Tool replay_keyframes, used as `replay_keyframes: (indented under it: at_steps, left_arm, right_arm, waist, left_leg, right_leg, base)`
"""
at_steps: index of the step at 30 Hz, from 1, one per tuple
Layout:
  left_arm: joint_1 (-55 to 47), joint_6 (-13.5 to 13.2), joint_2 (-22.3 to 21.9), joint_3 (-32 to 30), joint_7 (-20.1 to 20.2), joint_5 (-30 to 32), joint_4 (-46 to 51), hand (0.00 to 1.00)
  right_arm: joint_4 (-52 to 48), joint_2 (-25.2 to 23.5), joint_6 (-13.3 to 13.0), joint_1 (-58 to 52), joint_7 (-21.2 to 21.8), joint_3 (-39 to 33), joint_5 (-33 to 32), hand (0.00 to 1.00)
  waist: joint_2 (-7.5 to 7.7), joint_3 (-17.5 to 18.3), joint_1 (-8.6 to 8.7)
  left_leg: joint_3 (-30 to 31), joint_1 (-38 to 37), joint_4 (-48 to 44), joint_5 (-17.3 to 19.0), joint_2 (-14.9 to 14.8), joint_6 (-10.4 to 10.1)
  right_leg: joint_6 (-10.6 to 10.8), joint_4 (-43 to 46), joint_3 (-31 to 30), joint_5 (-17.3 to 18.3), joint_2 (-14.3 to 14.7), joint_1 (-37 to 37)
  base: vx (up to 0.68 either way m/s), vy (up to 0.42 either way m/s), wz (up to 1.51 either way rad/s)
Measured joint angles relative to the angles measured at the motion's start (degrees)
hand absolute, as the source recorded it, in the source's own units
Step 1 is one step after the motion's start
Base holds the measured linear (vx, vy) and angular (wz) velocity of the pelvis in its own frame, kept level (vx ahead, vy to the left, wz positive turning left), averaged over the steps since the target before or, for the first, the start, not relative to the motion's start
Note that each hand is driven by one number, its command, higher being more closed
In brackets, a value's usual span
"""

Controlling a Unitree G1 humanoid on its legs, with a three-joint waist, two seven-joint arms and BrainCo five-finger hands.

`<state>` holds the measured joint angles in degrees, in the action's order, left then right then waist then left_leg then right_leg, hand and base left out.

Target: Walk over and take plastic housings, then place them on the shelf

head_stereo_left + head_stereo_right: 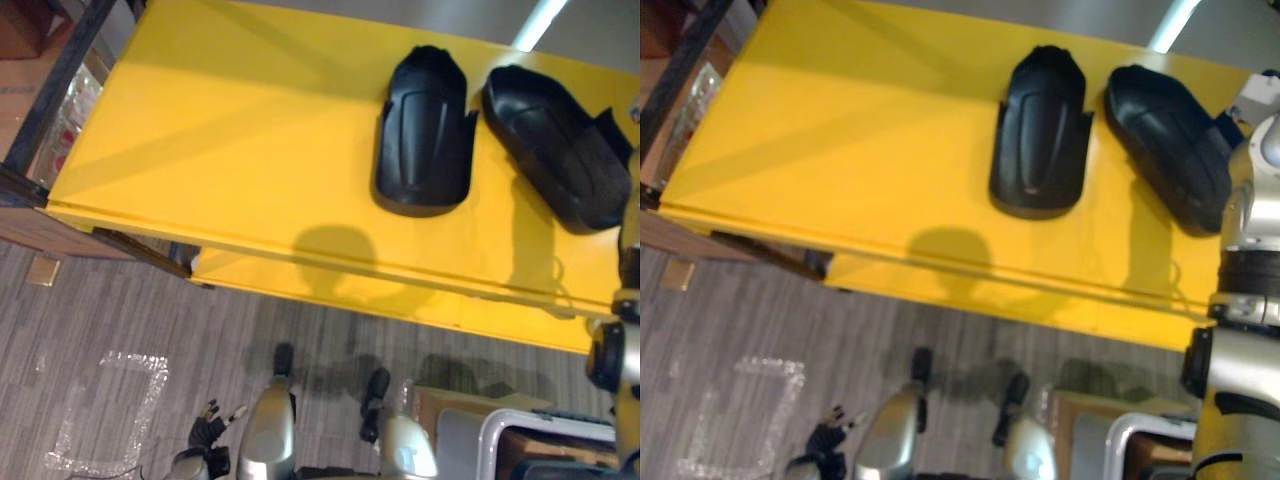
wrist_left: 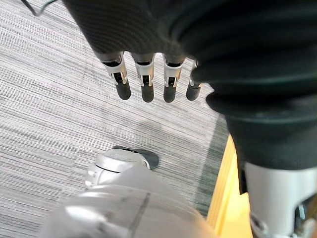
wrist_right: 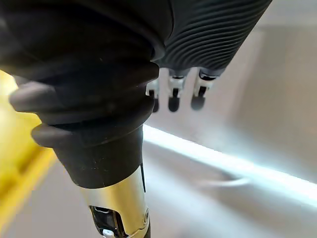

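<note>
Plastic housings point(image 1: 425, 130) on yellow shelf point(image 1: 230, 150) — clear of left robot hand point(image 2: 143, 79) and right robot hand point(image 3: 173, 94), both released.

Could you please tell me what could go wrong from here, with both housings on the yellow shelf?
The right hand is open and empty, its arm close beside the right housing; pulling back could knock that housing into the left housing nearby. Clear plastic film on the floor before the shelf could be slippery when walking off.
</note>
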<state>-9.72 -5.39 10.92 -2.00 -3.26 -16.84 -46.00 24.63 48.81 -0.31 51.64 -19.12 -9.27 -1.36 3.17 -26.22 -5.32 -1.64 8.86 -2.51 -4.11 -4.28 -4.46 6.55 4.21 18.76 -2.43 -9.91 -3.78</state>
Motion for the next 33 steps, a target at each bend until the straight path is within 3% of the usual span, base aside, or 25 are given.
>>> replay_keyframes:
  at_steps: [1, 3, 5, 10, 13, 16, 23, 29, 33]
  left_arm:
    - [-0.6, 0.03, 0.04, -0.46, -0.06, 0.24, 0.4, 0.0]
    - [-1.36, 0.04, 0.06, -1.57, -0.21, 1.4, 1.1, 0.0]
    - [-2.3, 0.46, 1.0, -1.8, -0.36, 1.95, 2.25, 0.0]
    - [-2.59, 0.68, 3.37, -1.94, -0.27, 4.09, 2.3, 0.0]
    - [-2.67, 1.04, 4.27, -2.36, -0.05, 4.54, 2.34, 0.0]
    - [-2.72, 2.34, 4.54, -3.93, 0.07, 6.94, 2.37, 0.0]
    - [-2.84, 2.54, 4.44, -3.24, 1.26, 11.05, 2.86, 0.0]
    - [-2.86, 3.08, 4.47, -2.0, 1.27, 12.9, 2.54, 0.0]
    - [-2.86, 3.66, 4.31, -1.66, 1.19, 12.84, 1.94, 0.0]
  right_arm:
    - [-0.11, 2.59, 1.83, -2.86, 1.9, 0.0, 4.94, 0.0]
    - [-0.93, 5.14, 2.92, -5.98, 3.87, -0.05, 7.94, 0.0]
    - [-4.05, 8.7, 3.05, -11.5, 7.17, -0.33, 9.88, 0.0]
    - [-6.19, 10.73, 2.49, -24.17, 11.76, -2.65, 14.86, 0.0]
    - [-6.22, 11.02, -0.32, -29.76, 12.43, -4.5, 18.39, 0.0]
    - [-6.45, 11.74, -4.88, -35.49, 13.38, -5.72, 20.43, 0.0]
    - [-11.85, 11.84, -15.74, -49.35, 14.33, -10.71, 24.45, 0.0]
    - [-15.73, 10.66, -21.25, -53.91, 16.26, -11.61, 24.72, 0.0]
    - [-16.96, 9.59, -22.48, -55.98, 17.32, -11.54, 24.96, 0.0]
  waist:
    - [0.89, 0.11, 0.17]
    - [1.86, 0.19, 0.72]
    - [3.01, 0.38, 1.94]
    - [5.95, 2.25, 4.27]
    - [7.46, 3.34, 5.19]
    - [8.84, 4.47, 6.02]
    - [9.75, 7.73, 7.35]
    - [9.76, 10.06, 7.71]
    - [9.17, 10.34, 7.79]
  left_leg:
    - [0.01, -0.04, 0.33, -0.02, 0.03, -0.02]
    - [-0.03, -0.15, 0.78, -0.01, 0.04, -0.03]
    - [-0.45, -0.84, 1.9, -0.01, 0.01, -0.03]
    - [-1.65, -1.35, 2.26, 0.81, -0.18, -0.12]
    - [-2.65, -1.84, 2.47, 1.85, -0.2, 0.03]
    - [-3.79, -2.81, 3.72, 2.05, -0.14, -0.11]
    - [-5.12, -2.93, 1.72, 2.34, -0.46, -1.11]
    - [-6.38, -2.89, -0.38, 3.84, -0.94, -1.16]
    - [-7.04, -2.49, -1.27, 4.46, -0.83, -0.84]
  right_leg:
    - [0.05, -0.09, 0.02, -0.2, 0.04, 0.0]
    - [0.08, -0.28, 0.05, -0.19, 0.04, -0.01]
    - [0.09, -0.46, -0.15, -0.19, 0.05, -0.03]
    - [0.14, -0.77, -1.76, -0.16, 0.53, -0.2]
    - [0.5, -0.77, -2.73, 0.1, 0.5, -0.18]
    - [1.53, -0.77, -3.65, 1.21, 0.38, -0.19]
    - [1.32, 0.26, -3.86, 1.1, -0.11, -0.05]
    - [1.08, 0.91, -5.18, 1.22, 0.1, -0.04]
    - [-0.24, 0.95, -5.93, 2.66, 0.05, -0.17]
  base:
    - [0.08, -0.008, 0.04]
    - [0.11, -0.015, 0.03]
    - [0.11, -0.017, -0.04]
    - [0.07, -0.012, -0.11]
    - [0.03, -0.005, -0.17]
    - [0.02, -0.007, -0.13]
    - [0.07, 0.002, 0.0]
    - [-0.03, 0.004, -0.1]
    - [-0.1, -0.002, -0.12]
